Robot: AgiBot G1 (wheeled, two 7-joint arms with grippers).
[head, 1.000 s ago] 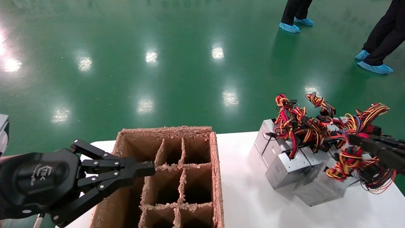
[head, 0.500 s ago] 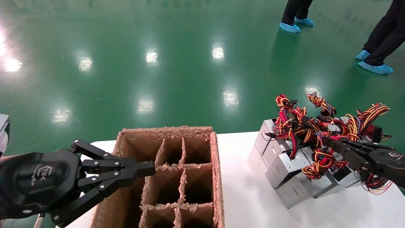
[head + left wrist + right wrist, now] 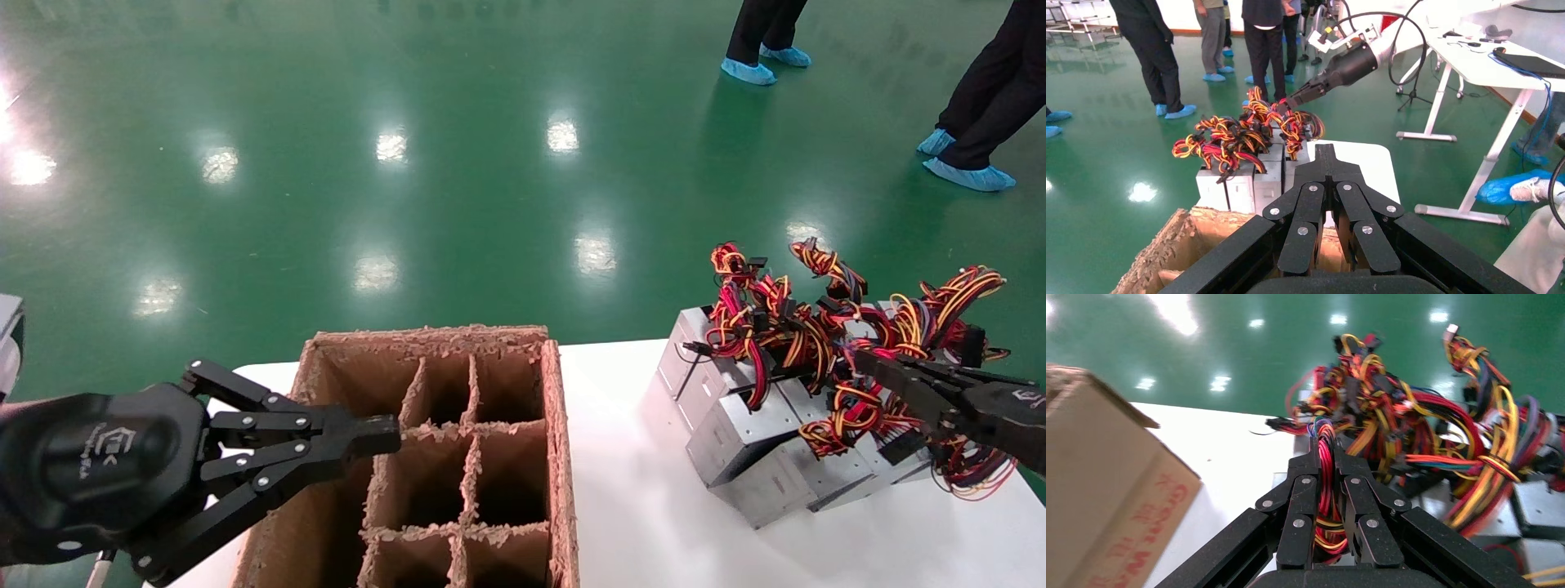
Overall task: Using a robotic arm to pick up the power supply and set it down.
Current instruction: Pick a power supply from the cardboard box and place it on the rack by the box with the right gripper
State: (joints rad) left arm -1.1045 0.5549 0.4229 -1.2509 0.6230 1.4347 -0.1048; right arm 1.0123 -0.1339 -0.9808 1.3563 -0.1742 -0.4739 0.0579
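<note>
On my far left, the left gripper (image 3: 380, 433) hangs at the near-left edge of the cardboard box (image 3: 556, 457), its jaws pressed together with nothing between them; my left wrist view shows the two fingers (image 3: 1327, 162) meeting at the tips. The box sits on the left half of the white counter (image 3: 637, 506), split by ragged dividers into open cells.

On the counter's right half is a cluster of silver power supplies (image 3: 719, 384) packed side by side, wire bundles sprouting upward. The power supply (image 3: 739, 437) I'm working is the front one, tilted up off the counter on one edge and leaning against its neighbours. My right gripper (image 3: 858, 359) reaches in from the right edge, jaws clamped on that unit's red, yellow and black wire bundle (image 3: 1326, 478), which runs straight between the fingers (image 3: 1303, 478).
</note>
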